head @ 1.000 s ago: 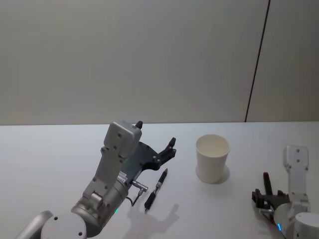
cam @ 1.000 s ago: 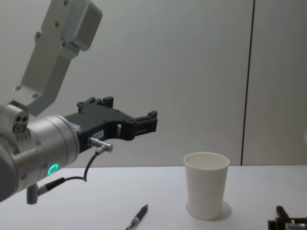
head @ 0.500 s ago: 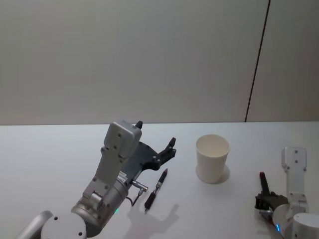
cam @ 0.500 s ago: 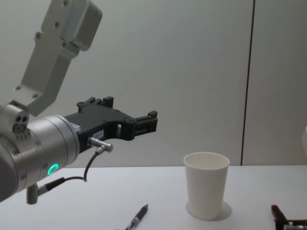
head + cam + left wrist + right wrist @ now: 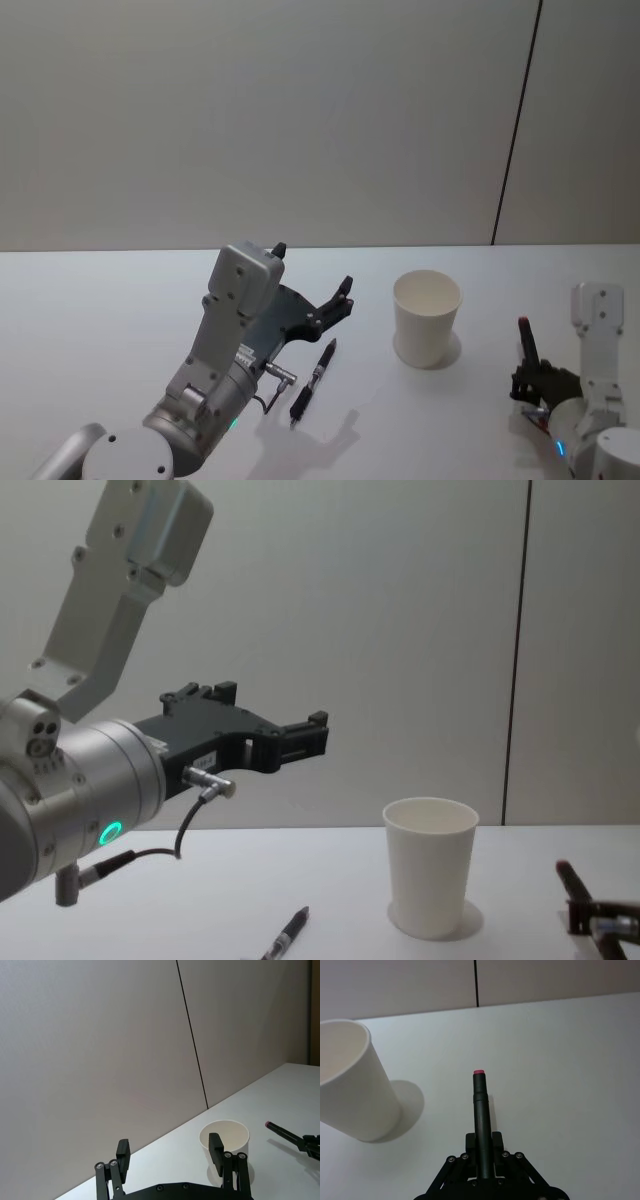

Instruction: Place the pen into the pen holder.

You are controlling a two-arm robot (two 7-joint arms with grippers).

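Pen holder [image 5: 427,322]: white paper cup, stood upright on the table [image 5: 110,310], mouth upward, white interior visible. Red-tipped pen [image 5: 481,1105]: clamped between the closed fingers of the right gripper [image 5: 481,1152], to the cup's right and apart from it. Left gripper [image 5: 169,1149]: held aloft, fingers spread wide, grasping nothing. Second pen [image 5: 313,383]: laid on bare table left of the cup.

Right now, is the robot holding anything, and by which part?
Yes: the right gripper is shut on a dark pen, around its middle. The left gripper is open, holding nothing.
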